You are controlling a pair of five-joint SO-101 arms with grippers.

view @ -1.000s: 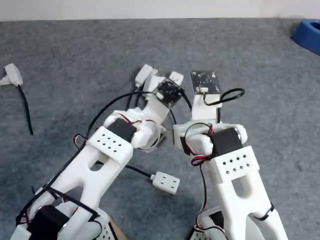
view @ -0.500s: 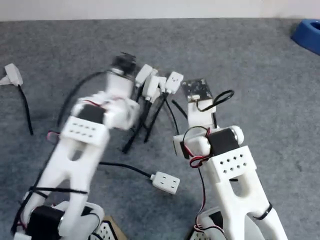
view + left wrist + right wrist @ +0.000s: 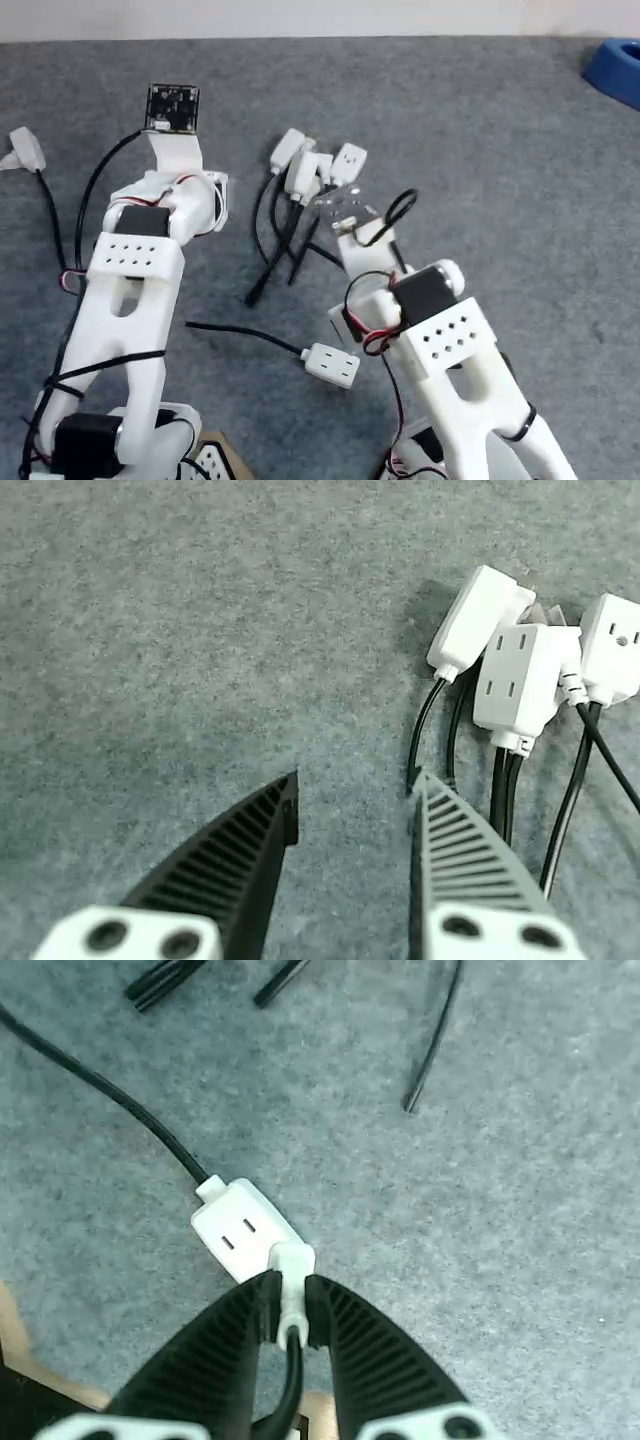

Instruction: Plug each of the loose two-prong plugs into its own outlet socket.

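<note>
Grey carpet (image 3: 500,1210): right gripper (image 3: 292,1285) aims plug (image 3: 292,1260) lengthwise at socket (image 3: 240,1235).

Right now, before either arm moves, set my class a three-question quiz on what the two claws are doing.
1. True or false: the left claw is shut on a plug.
2. What does the right claw grip? A) a white plug B) a screwdriver C) nothing
3. Fill in: the cord leaving the outlet block next to the right claw is ____ in colour.

Key: 1 false, it is open over bare carpet; 2 A; 3 black.
</note>
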